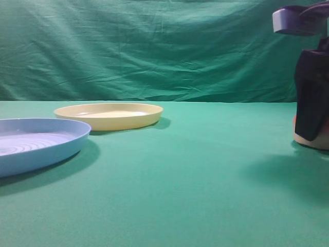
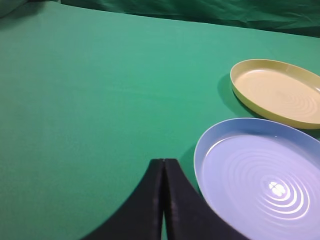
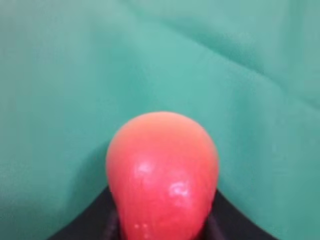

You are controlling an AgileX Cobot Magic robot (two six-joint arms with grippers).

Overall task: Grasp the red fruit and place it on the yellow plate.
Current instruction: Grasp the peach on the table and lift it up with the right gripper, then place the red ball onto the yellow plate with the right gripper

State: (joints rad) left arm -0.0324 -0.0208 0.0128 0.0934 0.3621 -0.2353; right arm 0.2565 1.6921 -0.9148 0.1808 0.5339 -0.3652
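The red fruit [image 3: 162,165] fills the lower middle of the right wrist view, smooth and glossy. My right gripper [image 3: 162,222] is shut on it, a black finger pressed against each side. In the high view that gripper [image 1: 311,121] hangs at the far right edge, and only the red fruit's [image 1: 321,141] pale base shows beneath it, low over the green cloth. The yellow plate [image 1: 110,120] lies far to the left at the back, with nothing on it, and its rim [image 2: 250,98] also shows in the left wrist view. My left gripper [image 2: 163,162] is shut and holds nothing.
A light blue plate [image 1: 31,154] with ridged rings sits at the near left, in front of the yellow plate; its rim [image 2: 199,150] lies just right of my left gripper. Green cloth covers the table and hangs as a backdrop behind it.
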